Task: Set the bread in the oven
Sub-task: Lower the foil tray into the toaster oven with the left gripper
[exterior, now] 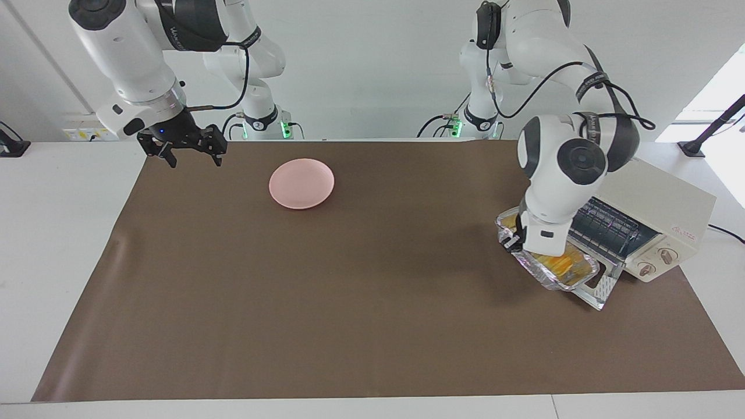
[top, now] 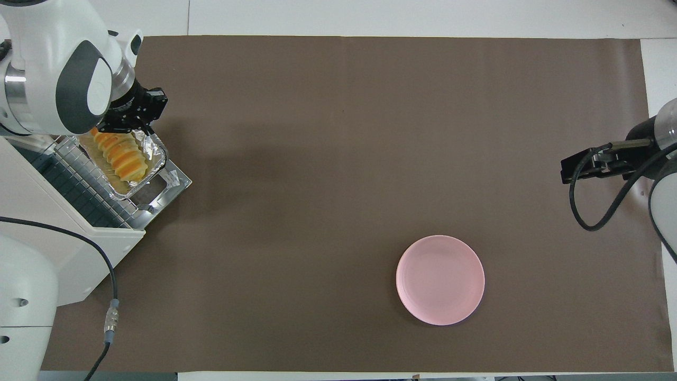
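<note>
The oven (exterior: 640, 221) stands at the left arm's end of the bench (exterior: 372, 326), door (top: 172, 182) down. Over that door the left gripper (top: 138, 120), jaws clamped on a foil tray (top: 151, 169), holds the bread (top: 119, 156). Well apart from the oven, the right gripper (exterior: 186, 150) waits, jaws wide and empty.

Foil tray (top: 154, 153): crinkled shiny metal foil. Bread (top: 120, 157): ridged golden crust, slight sheen. Oven (exterior: 655, 201): cream body, smooth matt; drop door (top: 174, 182) frame polished chrome, wire rack (exterior: 605, 224) bare metal. Plate (exterior: 301, 183): pink, smooth, soft gloss. Table cover (exterior: 349, 302): brown, matt, paper-like.
</note>
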`<state>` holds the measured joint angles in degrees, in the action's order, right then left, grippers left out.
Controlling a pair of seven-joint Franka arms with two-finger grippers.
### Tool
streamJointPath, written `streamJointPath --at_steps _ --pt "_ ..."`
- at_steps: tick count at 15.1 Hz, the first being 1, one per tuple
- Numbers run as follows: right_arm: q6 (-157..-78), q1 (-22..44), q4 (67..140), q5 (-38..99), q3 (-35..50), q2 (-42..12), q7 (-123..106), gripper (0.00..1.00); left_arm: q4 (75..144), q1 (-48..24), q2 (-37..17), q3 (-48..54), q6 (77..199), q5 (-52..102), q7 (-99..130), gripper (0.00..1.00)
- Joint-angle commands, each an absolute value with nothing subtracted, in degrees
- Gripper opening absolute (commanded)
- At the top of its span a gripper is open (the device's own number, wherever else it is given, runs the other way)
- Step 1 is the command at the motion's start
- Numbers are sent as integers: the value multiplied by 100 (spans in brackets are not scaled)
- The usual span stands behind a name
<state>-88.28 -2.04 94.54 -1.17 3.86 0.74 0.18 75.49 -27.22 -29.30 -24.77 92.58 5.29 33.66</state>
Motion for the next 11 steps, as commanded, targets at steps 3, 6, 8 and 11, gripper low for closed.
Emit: streamJointPath --at_steps 3,6,8,11 --pt "-8745 -299 9413 -123 448 97 -105 100 7567 -2532 -3015 -2619 9035 580 3437 0" --pt "-8745 -299 9413 -123 448 97 -105 100 7812 -2496 -2945 -2733 8948 370 3428 0" --pt "-8745 -299 9413 -123 448 97 -105 100 8137 -2522 -2804 -2795 8912 220 3437 0" --pt "-8745 -299 9413 -123 448 97 -105 100 8366 -2531 -2716 -2926 8807 211 3454 0"
